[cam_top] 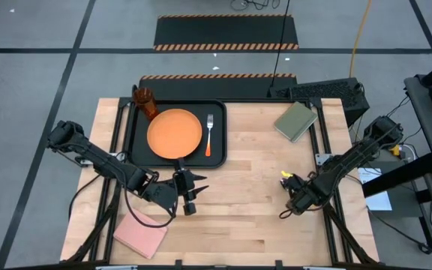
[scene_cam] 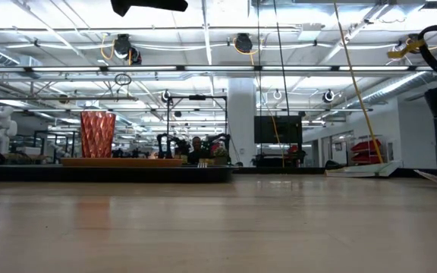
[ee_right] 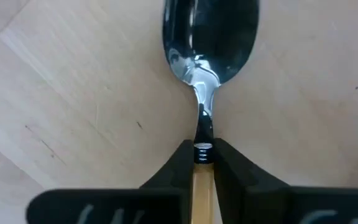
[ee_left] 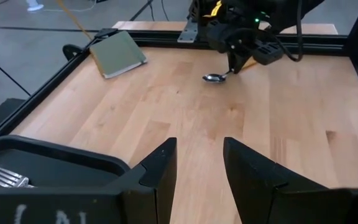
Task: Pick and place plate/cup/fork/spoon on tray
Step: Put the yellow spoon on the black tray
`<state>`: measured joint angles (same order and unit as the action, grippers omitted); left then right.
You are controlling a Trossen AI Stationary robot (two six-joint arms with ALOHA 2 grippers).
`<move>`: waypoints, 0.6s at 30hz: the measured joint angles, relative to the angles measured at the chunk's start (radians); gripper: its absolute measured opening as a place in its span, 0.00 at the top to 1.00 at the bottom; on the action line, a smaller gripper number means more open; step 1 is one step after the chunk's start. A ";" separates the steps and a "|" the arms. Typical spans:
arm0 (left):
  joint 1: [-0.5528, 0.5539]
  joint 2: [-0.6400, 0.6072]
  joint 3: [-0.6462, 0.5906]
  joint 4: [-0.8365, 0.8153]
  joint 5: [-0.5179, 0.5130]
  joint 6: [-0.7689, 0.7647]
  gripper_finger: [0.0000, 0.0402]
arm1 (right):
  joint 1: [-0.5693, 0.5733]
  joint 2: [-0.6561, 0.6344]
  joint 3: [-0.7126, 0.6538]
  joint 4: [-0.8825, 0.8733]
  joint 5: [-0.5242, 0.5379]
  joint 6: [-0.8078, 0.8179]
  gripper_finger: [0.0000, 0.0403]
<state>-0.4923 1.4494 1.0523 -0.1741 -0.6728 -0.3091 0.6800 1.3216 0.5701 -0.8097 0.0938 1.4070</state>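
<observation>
The black tray (cam_top: 216,112) lies at the table's far left. On it rest the orange plate (cam_top: 175,133), the orange cup (cam_top: 145,103) standing in its far left corner, and the fork (cam_top: 209,135) to the right of the plate. My right gripper (cam_top: 287,184) is over the table's right half, shut on the spoon (ee_right: 209,37). The spoon's silver bowl (ee_left: 215,78) is low over the wood, and I cannot tell whether it touches. My left gripper (ee_left: 197,168) is open and empty just near of the tray. My right gripper pinches the spoon's orange-yellow handle (ee_right: 202,177) between its two fingers, close to where the handle meets the metal neck. The fingers point down, across the spoon. The neck and bowl stick out to one side of the fingertips, the bowl low over the table.
An olive-green pad (cam_top: 295,120) lies at the far right of the table and a pink pad (cam_top: 139,234) at the near left. Bare wood stretches between the two grippers. Black frame rails run along the table's edges.
</observation>
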 joint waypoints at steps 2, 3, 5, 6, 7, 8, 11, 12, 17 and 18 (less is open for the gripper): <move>0.000 0.000 0.000 0.000 0.000 0.000 0.66 | 0.000 0.000 -0.001 0.005 0.002 0.032 0.95; 0.000 0.000 0.000 0.000 0.001 0.000 0.66 | 0.000 0.000 -0.001 0.012 0.002 0.044 0.95; 0.000 0.000 0.000 0.000 0.001 0.000 0.66 | 0.000 0.000 0.001 0.033 0.012 0.055 0.95; 0.000 0.000 0.000 0.000 0.001 0.000 0.66 | 0.000 -0.001 0.008 0.041 0.024 0.056 0.94; 0.000 0.000 0.000 0.000 0.001 0.000 0.66 | 0.001 0.000 0.015 0.047 0.041 0.060 0.93; 0.000 0.000 0.000 0.000 0.001 0.000 0.66 | 0.000 0.001 0.026 0.052 0.067 0.066 0.92; 0.000 0.000 0.000 0.001 0.001 0.000 0.66 | -0.004 0.009 0.071 0.091 0.201 0.059 0.91; 0.000 0.000 0.000 0.005 0.001 0.001 0.66 | -0.003 0.006 0.087 0.094 0.226 0.046 0.92; 0.000 -0.003 -0.001 0.025 0.002 0.023 0.66 | -0.040 0.006 0.147 0.190 0.343 -0.043 0.94; 0.000 -0.003 -0.001 0.024 0.002 0.023 0.66 | -0.050 0.002 0.157 0.219 0.369 -0.068 0.94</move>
<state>-0.4927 1.4460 1.0515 -0.1497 -0.6711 -0.2859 0.6298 1.3238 0.7276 -0.5912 0.4629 1.3387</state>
